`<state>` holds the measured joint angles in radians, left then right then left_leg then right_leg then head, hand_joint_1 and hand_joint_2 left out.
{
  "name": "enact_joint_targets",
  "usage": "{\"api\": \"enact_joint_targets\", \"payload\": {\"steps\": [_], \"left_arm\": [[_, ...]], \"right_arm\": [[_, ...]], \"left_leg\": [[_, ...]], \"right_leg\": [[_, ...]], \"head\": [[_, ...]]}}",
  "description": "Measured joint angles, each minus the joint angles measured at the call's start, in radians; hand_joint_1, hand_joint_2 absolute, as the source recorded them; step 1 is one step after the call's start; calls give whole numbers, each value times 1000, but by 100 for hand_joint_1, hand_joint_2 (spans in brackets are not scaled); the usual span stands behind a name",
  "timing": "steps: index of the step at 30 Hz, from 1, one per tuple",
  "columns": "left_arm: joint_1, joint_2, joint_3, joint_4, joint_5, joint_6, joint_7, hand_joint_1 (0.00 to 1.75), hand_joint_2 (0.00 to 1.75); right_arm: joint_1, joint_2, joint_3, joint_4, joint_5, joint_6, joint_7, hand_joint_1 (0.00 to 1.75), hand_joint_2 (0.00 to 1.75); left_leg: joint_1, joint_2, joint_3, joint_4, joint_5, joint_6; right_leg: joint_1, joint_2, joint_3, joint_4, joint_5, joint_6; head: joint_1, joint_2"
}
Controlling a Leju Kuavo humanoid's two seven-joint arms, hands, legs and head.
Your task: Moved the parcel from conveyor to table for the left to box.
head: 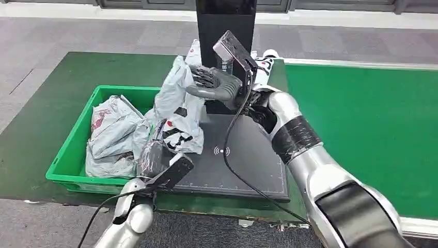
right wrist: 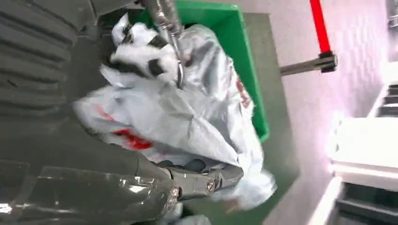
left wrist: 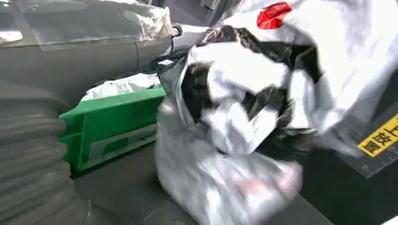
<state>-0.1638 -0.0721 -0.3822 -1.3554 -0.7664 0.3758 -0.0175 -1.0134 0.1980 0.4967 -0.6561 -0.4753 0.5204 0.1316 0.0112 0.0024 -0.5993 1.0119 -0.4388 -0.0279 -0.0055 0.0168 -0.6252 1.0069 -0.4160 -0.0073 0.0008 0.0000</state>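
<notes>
- Parcel (head: 178,111): soft grey-white poly mailer, crumpled, with black print and a red mark. It hangs upright over the near-left part of the black scanner pad (head: 248,165), just beside the green box (head: 67,155).
- Handling, as a judgement: light, limp, no stiffness. It will sag and swing from any single hold. The film looks slick, so a shallow pinch could slip; the contents seem to sit low in the bag.
- Best hold is probably a bunched fold of film near the top or bottom edge, not the flat face.
- Right hand (head: 217,85): above the pad's far edge, fingers open beside the parcel's upper part. The right wrist view shows the bag (right wrist: 187,112) draped against that hand, but it does not grip the parcel.
- Left hand (head: 155,155): at the pad's near-left corner, touching the parcel's lower end. The left wrist view shows crumpled film (left wrist: 234,117) right against it. Whether its fingers have closed on the film cannot be told.
- The green box already holds other grey mailers (head: 111,134), left of the pad.
- Risk: the bag slipping during the hand-over.
</notes>
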Motion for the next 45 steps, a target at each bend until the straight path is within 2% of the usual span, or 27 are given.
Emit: {"api": "enact_joint_targets", "payload": {"steps": [7, 17, 40, 45], "left_arm": [[0, 0, 0, -5, -3, -2, 2, 0, 175], [2, 0, 8, -13, -11, -14, 3, 0, 175], [5, 1, 10, -23, -11, -15, 3, 0, 175], [13, 1, 13, -32, -17, -15, 11, 0, 175]], "right_arm": [[-9, 0, 43, -42, -3, -14, -1, 0, 0], [-20, -32, 72, -4, 10, -124, -20, 0, 0], [-19, -63, 81, 61, 15, -133, -24, 0, 0], [-25, -71, 82, 103, 53, -192, -5, 0, 0]], "left_leg": [[-1, -2, 0, 0, 0, 0], [-1, -3, 0, 0, 0, 1], [-1, -3, -1, 0, 1, 1], [-1, -3, -1, 0, 1, 1]], "right_leg": [[0, -1, 0, 0, 0, 0], [0, -2, 0, 0, 0, 0], [0, -2, 0, 0, 0, 0], [0, -2, 0, 0, 0, 0]], "head": [[0, 0], [0, 0], [0, 0], [0, 0]]}}
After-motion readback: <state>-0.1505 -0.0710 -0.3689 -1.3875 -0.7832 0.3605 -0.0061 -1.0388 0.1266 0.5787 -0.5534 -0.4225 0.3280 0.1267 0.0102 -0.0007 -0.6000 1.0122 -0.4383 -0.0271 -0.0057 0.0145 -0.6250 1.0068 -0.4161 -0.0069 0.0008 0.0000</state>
